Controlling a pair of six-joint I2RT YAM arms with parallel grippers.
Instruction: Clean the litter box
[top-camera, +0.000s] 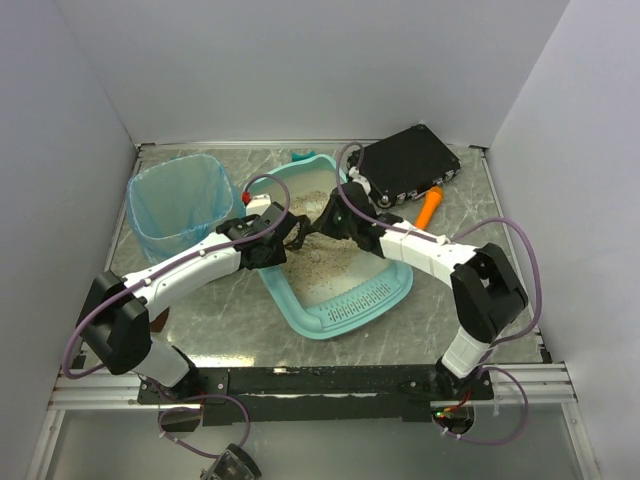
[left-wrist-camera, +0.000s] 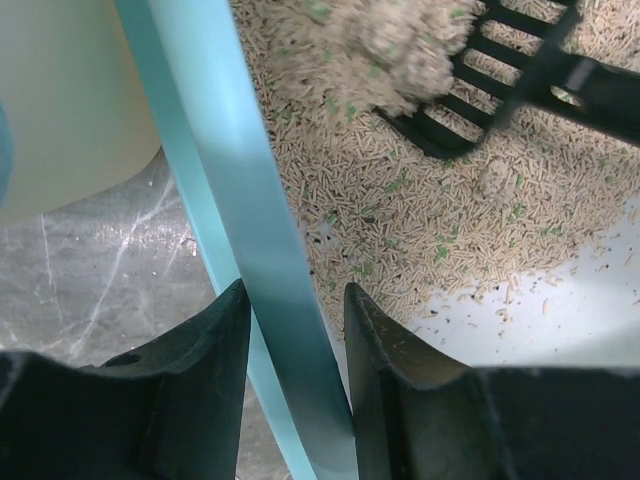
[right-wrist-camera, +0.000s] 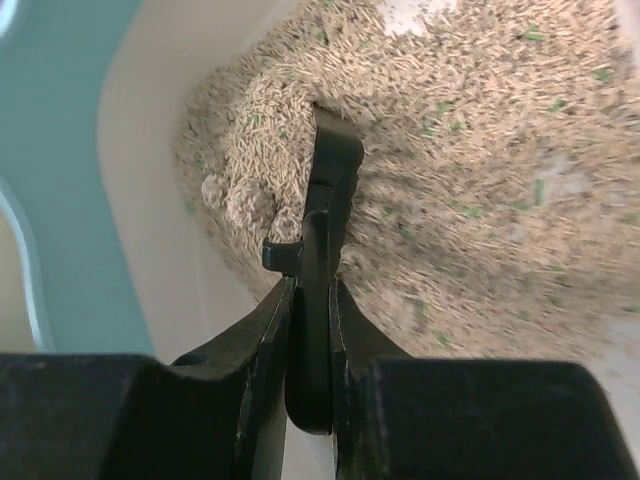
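Litter box (top-camera: 355, 305) sits mid-surface, set at an angle, with its slotted lip toward the arm bases. The marbled surface (top-camera: 480, 215) carries it. A blue-bagged bin (top-camera: 180, 205) stands just beside its left side. A black case (top-camera: 405, 165) lies at the far right, with an orange object (top-camera: 428, 208) next to it. Left gripper (left-wrist-camera: 295, 310) straddles the teal rim (left-wrist-camera: 240, 200) of the box's left wall, one finger outside and one inside. Both fingers (left-wrist-camera: 400, 390) press against the rim, so it is clamped on the box. Right gripper (right-wrist-camera: 310, 290) is clenched on the thin handle of a black slotted scoop (right-wrist-camera: 325, 190), jaws tight on either side of it. The scoop head is down in the beige pellet litter (left-wrist-camera: 420, 210) near the cream inner wall (right-wrist-camera: 150, 200). A pale clump (left-wrist-camera: 390, 45) rests on the scoop's slats in the left wrist view. Green flecks are scattered through the litter. Bare cream floor (left-wrist-camera: 560, 330) shows toward the lip end of the box. In the overhead view both grippers meet over the box's far half, the left (top-camera: 285, 235) at the wall and the right (top-camera: 318, 218) over the litter.
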